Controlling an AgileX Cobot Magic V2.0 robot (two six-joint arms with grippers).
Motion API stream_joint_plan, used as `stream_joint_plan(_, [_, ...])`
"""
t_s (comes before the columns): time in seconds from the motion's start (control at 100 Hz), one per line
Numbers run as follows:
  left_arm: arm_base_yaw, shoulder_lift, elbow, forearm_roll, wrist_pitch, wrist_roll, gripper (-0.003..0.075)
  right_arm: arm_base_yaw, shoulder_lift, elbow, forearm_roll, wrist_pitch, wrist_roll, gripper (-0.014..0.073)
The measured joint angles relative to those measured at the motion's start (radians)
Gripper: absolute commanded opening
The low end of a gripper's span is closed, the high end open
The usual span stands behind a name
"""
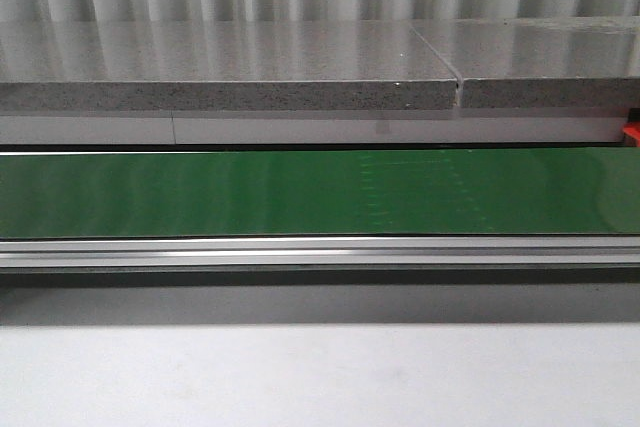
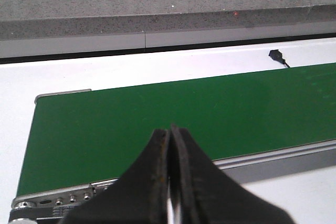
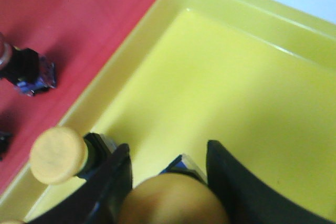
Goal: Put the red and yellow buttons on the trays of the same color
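One green conveyor belt (image 1: 300, 192) is seen running across the front view, framed by a metal rail (image 1: 300, 252) on its near side. Behind it, two grey speckled slabs (image 1: 220, 72) are laid end to end, with one seam between them. A white bench (image 1: 300, 377) fills the foreground. A small red object (image 1: 631, 133) is visible at the right edge of that view; what it is cannot be told. No arm is seen in the front view.

In the left wrist view, the left gripper (image 2: 171, 182) is held over the end of the belt (image 2: 157, 124), its two dark fingers pressed together with nothing between them. One small black part (image 2: 275, 54) with a thin wire is seen on the white surface beyond the belt.

In the right wrist view, two trays are seen side by side and touching: one red tray (image 3: 79, 19) and one yellow tray (image 3: 226, 87). The right gripper (image 3: 168, 182) is positioned over the yellow tray, and one yellow button (image 3: 173, 200) is held between its two fingers. A second yellow button (image 3: 58, 155) is seen beside the gripper at the yellow tray's edge next to the red tray. One button body (image 3: 29, 69) lies in the red tray, its cap cut off by the frame edge, and another dark piece (image 3: 4, 142) is only partly visible there.
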Motion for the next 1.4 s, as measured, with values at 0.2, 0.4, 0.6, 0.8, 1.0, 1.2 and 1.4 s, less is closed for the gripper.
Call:
stream_joint_plan(0.2, [0.000,0.000,0.000,0.000,0.000,0.000,-0.0021,0.011,0.000,0.074,0.017,-0.069,0.000,0.0119])
stream_joint_plan(0.4, [0.000,0.000,0.000,0.000,0.000,0.000,-0.0021,0.063,0.005,0.078,0.026,-0.112,0.002,0.0119])
stream_joint_plan(0.6, [0.000,0.000,0.000,0.000,0.000,0.000,-0.0021,0.104,0.055,0.078,0.027,-0.125,0.002,0.0119])
stream_joint_plan(0.8, [0.000,0.000,0.000,0.000,0.000,0.000,-0.0021,0.107,0.112,0.078,0.027,-0.138,0.002,0.0120])
stream_joint_plan(1.0, [0.000,0.000,0.000,0.000,0.000,0.000,-0.0021,0.107,0.119,0.078,0.029,-0.151,0.002,0.0262])
stream_joint_plan(1.2, [0.000,0.000,0.000,0.000,0.000,0.000,-0.0021,0.107,0.119,0.078,0.029,-0.159,0.002,0.0519])
stream_joint_plan(1.4, [0.000,0.000,0.000,0.000,0.000,0.000,-0.0021,0.107,0.115,0.069,0.029,-0.166,0.002,0.0531])
